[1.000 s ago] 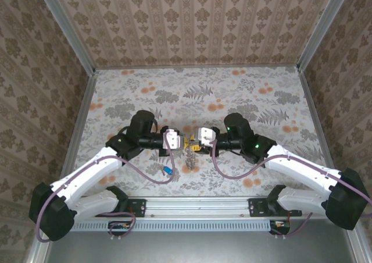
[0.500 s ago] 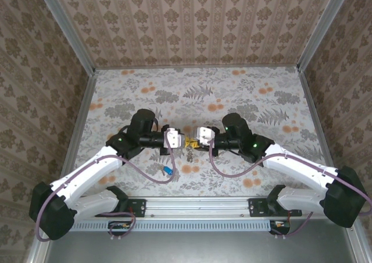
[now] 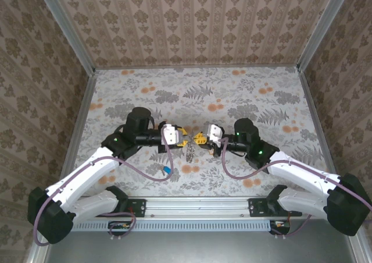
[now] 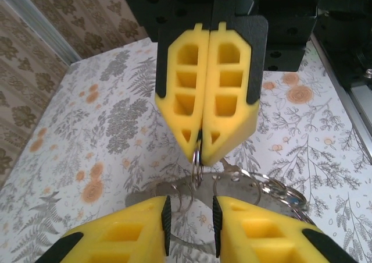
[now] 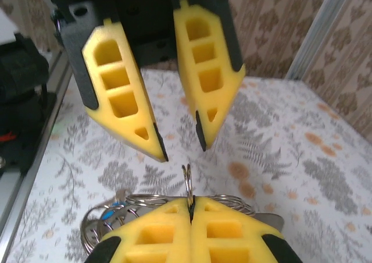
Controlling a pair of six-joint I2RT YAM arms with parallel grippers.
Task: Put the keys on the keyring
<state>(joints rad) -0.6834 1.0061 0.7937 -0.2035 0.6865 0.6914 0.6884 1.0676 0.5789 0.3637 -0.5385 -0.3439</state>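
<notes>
The keyring is a bunch of silver split rings [image 4: 278, 191] on a flat metal strip, hanging between the two grippers [image 3: 190, 151]. My right gripper [image 5: 190, 208] is shut on one small upright ring [image 5: 187, 180] of it. From the left wrist, that ring [image 4: 197, 169] sticks out below its closed pads. My left gripper [image 4: 190, 216] faces it, open, fingers either side of the ring without touching. A blue key [image 3: 167, 170] lies on the table near the left arm. I cannot pick out the yellow-orange key among the yellow pads.
The floral table [image 3: 232, 94] is walled by patterned panels with metal corner posts [image 3: 64, 30]. A metal rail [image 3: 197, 205] runs along the near edge between the arm bases. Purple cables [image 3: 148, 173] loop beside both wrists.
The two wrists have drawn apart: the right one has pulled back to the right and the left slightly to the left. The ring bunch still hangs between the fingertips.
</notes>
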